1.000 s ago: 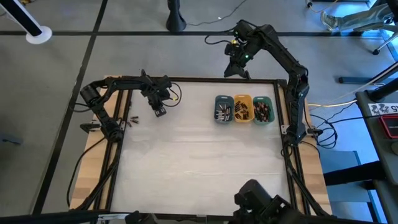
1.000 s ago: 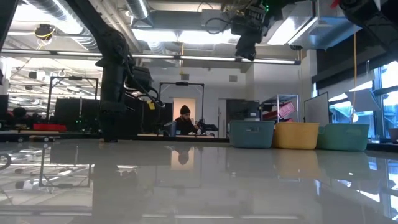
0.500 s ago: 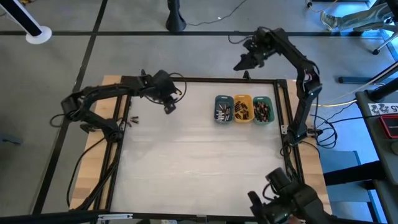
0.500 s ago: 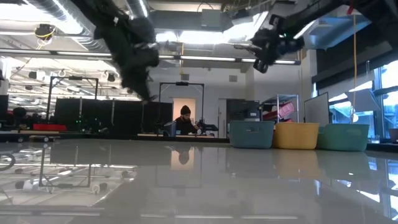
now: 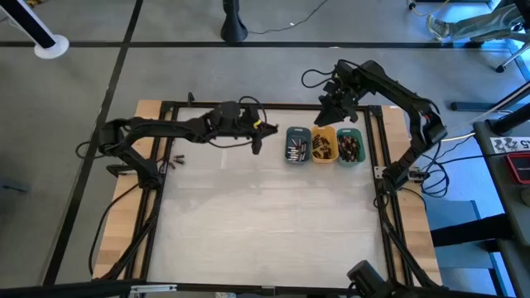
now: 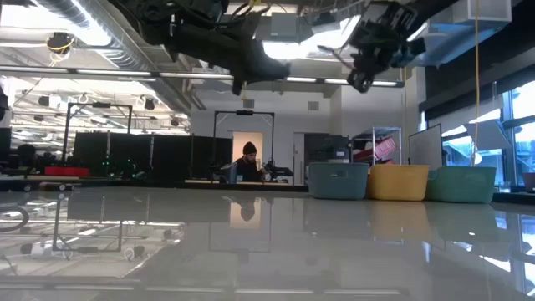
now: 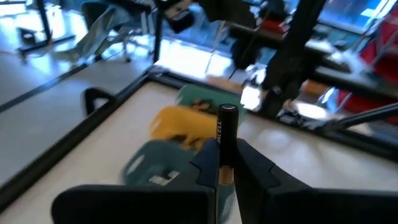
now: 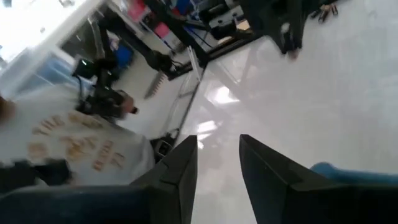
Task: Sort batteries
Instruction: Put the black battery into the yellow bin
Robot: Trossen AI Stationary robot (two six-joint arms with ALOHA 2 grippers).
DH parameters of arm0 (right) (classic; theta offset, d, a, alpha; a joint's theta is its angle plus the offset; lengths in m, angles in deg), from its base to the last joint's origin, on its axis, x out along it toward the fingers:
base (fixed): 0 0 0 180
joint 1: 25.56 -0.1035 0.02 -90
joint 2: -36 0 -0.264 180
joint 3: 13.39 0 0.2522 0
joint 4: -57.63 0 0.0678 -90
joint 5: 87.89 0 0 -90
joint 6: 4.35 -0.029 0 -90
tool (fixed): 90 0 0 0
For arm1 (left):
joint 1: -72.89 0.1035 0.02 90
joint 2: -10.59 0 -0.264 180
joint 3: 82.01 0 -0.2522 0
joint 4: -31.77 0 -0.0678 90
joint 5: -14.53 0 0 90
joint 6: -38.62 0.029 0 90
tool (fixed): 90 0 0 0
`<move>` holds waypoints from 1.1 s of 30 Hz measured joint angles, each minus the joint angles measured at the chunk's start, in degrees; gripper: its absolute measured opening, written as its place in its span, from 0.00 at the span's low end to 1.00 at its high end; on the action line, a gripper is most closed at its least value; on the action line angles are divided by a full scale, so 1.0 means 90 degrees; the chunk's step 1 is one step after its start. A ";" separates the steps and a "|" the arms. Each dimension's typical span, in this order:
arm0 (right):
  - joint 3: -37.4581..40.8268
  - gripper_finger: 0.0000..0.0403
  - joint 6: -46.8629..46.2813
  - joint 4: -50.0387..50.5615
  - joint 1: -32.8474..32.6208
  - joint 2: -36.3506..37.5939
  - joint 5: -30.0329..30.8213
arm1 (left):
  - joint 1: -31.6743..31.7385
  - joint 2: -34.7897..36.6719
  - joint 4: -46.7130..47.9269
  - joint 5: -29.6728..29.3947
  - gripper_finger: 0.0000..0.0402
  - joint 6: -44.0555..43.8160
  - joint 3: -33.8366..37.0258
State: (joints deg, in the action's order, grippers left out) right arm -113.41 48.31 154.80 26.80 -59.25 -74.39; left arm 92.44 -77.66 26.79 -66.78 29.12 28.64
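1 battery [image 7: 225, 140] pinched in left gripper [image 7: 222, 163], seemingly beside trays [image 5: 324, 146].

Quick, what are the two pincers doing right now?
Left pincer: shut on a battery, near the trays.
Right pincer: open, holding nothing.

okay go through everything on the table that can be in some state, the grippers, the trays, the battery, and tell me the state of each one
left gripper: shut on a battery, held above the table beside the blue tray.
battery: clamped upright between the left fingers.
right gripper: open, empty, raised above the trays.
blue tray: holds batteries.
orange tray: holds batteries.
green tray: holds batteries.
loose batteries: lying at the table's left edge.
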 joint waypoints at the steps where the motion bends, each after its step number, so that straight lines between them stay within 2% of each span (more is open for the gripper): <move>1: 0.0019 0.30 -0.0151 -0.0234 -0.0069 0.0118 0.0075 | -0.0078 -0.0103 -0.0241 -0.0002 0.04 -0.0057 0.0000; 4: 0.0103 0.30 -0.0603 -0.1110 -0.0216 0.0310 0.0124 | -0.0263 -0.0396 -0.0933 0.0005 0.05 -0.0247 0.0000; 7: 0.0185 0.30 -0.1141 -0.2195 -0.0334 0.0326 0.0717 | -0.0400 -0.0655 -0.1358 -0.0004 0.05 -0.0285 0.0000; 9: 0.0294 0.30 -0.1929 -0.3277 -0.0394 0.0324 0.1681 | -0.0461 -0.0769 -0.1509 -0.0007 0.05 -0.0333 0.0000; 11: 0.0362 0.30 -0.2936 -0.4371 -0.0489 0.0314 0.3292 | -0.0483 -0.0803 -0.1543 -0.0007 0.05 -0.0448 -0.0002; 13: 0.0335 0.30 -0.3418 -0.4848 -0.0537 0.0309 0.5082 | -0.0483 -0.0803 -0.1489 -0.0007 0.05 -0.0524 -0.0002; 14: 0.0304 0.30 -0.3501 -0.4935 -0.0537 0.0309 0.5761 | -0.0483 -0.0803 -0.1479 -0.0007 0.05 -0.0535 -0.0002; 15: 0.0285 0.30 -0.3546 -0.4951 -0.0520 0.0317 0.6112 | -0.0481 -0.0791 -0.1479 -0.0007 0.06 -0.0535 -0.0002; 16: 0.0282 0.30 -0.3595 -0.4883 -0.0489 0.0338 0.6165 | -0.0479 -0.0778 -0.1485 -0.0010 0.06 -0.0530 -0.0002; 17: 0.0282 0.30 -0.3644 -0.4724 -0.0408 0.0356 0.5930 | -0.0465 -0.0769 -0.1531 -0.0010 0.06 -0.0494 -0.0002; 18: 0.0288 0.30 -0.3665 -0.4572 -0.0306 0.0376 0.5422 | -0.0452 -0.0759 -0.1562 -0.0012 0.05 -0.0440 -0.0002; 21: 0.0611 0.30 -0.3678 -0.4459 0.0254 0.0671 0.3535 | -0.0399 -0.0752 -0.1547 -0.0015 0.05 -0.0436 -0.0002; 25: 0.1573 0.30 -0.4134 -0.5034 0.1116 0.1214 0.2548 | -0.0367 -0.0752 -0.1547 -0.0015 0.05 -0.0404 -0.0002; 27: 0.2175 0.30 -0.4559 -0.5571 0.1400 0.1506 0.1730 | -0.0362 -0.0752 -0.1641 -0.0016 0.05 -0.0390 -0.0002; 30: 0.3060 0.30 -0.5352 -0.6757 0.1287 0.1833 0.0301 | -0.0362 -0.0769 -0.1885 -0.0024 0.05 -0.0217 -0.0002; 31: 0.3332 0.30 -0.5643 -0.7167 0.1135 0.1848 0.0059 | -0.0360 -0.0788 -0.2011 -0.0024 0.04 -0.0212 -0.0002; 33: 0.3770 0.30 -0.6216 -0.7896 0.0696 0.1847 0.0023 | -0.0332 -0.0813 -0.2178 -0.0022 0.04 -0.0260 -0.0005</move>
State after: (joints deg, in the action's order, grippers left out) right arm -79.48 -7.64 83.74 33.06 -42.63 -74.18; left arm 89.45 -84.97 7.19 -66.97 26.79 28.59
